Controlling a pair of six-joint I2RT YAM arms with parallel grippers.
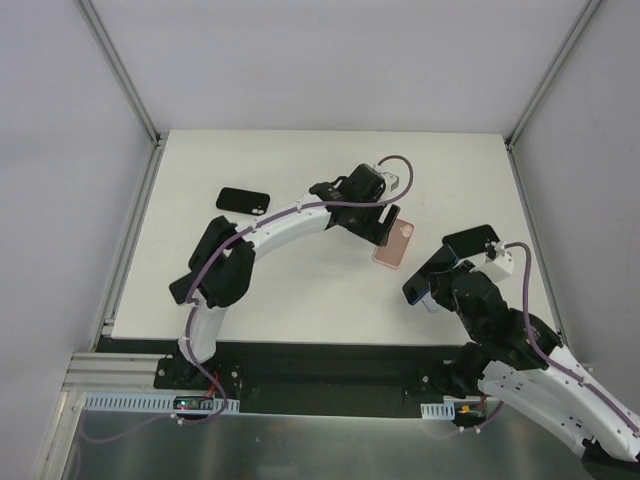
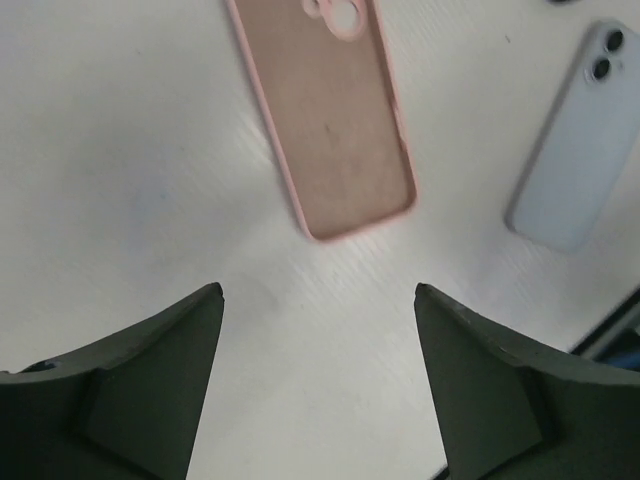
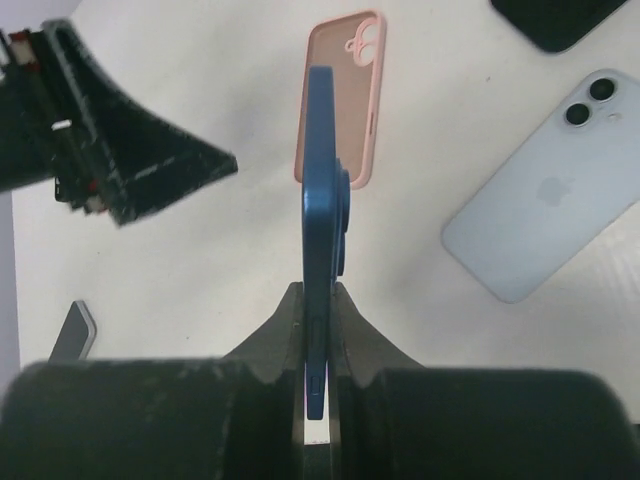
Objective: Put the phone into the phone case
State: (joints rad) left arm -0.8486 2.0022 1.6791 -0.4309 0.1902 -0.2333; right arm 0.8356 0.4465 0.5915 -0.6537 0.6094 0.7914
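- Top external: we find the right gripper (image 1: 438,288) clenching the dark blue flat phone (image 1: 425,280) on edge, near the pink rectangular rubbery phone case (image 1: 396,252). The left gripper (image 1: 384,226) hangs over the case's far end.
- Left wrist: we see its jaws released and empty, with the case just ahead.
- Right wrist: we see the case straight ahead of the phone, long axes roughly aligned.

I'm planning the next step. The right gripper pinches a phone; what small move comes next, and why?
Probably carry the dark blue phone in the right gripper forward over the pink case. The phone is clamped on edge, short of the case, which lies open side up on the table, and the open left gripper hovers near it.
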